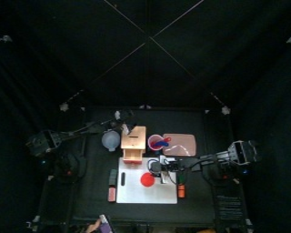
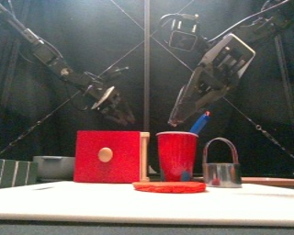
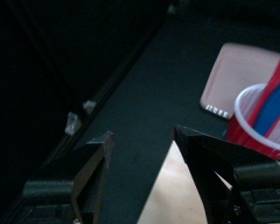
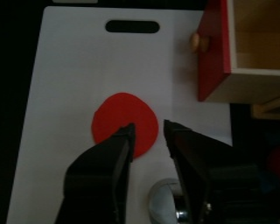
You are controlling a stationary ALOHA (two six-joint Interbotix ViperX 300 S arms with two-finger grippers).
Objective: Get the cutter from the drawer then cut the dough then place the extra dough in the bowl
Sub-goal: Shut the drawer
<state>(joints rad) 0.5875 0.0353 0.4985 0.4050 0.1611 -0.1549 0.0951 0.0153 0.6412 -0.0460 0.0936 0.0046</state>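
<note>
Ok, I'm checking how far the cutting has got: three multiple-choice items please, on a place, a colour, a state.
1. The cutter is: A on the floor; B on the white board; C held aloft.
2. The dough is: A red; B green; C white.
3. The right gripper is: A shut on the cutter; B shut on the dough; C open, empty.
Answers: B, it stands on the board beside the dough; A, a red disc; C, jaws apart above the dough.
</note>
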